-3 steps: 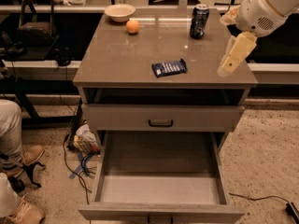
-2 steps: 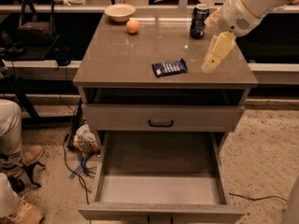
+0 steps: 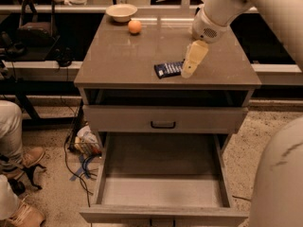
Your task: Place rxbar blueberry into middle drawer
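Note:
The rxbar blueberry (image 3: 167, 69), a flat dark blue bar with white print, lies on the cabinet top (image 3: 123, 60) near its front edge, right of centre. My gripper (image 3: 188, 71) hangs from the arm at the upper right, with its tip just at the bar's right end, some way above the surface. The middle drawer (image 3: 163, 186) is pulled wide open below the cabinet front, and its pale floor is bare.
A closed drawer front with a black handle (image 3: 163, 124) sits above the open drawer. A cream bowl (image 3: 121, 12) and an orange (image 3: 135, 27) stand at the back of the top. A person's legs and shoes (image 3: 14, 174) are at the left. Cables and a bag (image 3: 85, 143) lie on the floor.
My gripper has moved left and down from the cabinet's right side to the bar's right end. The dark can is now hidden behind the arm.

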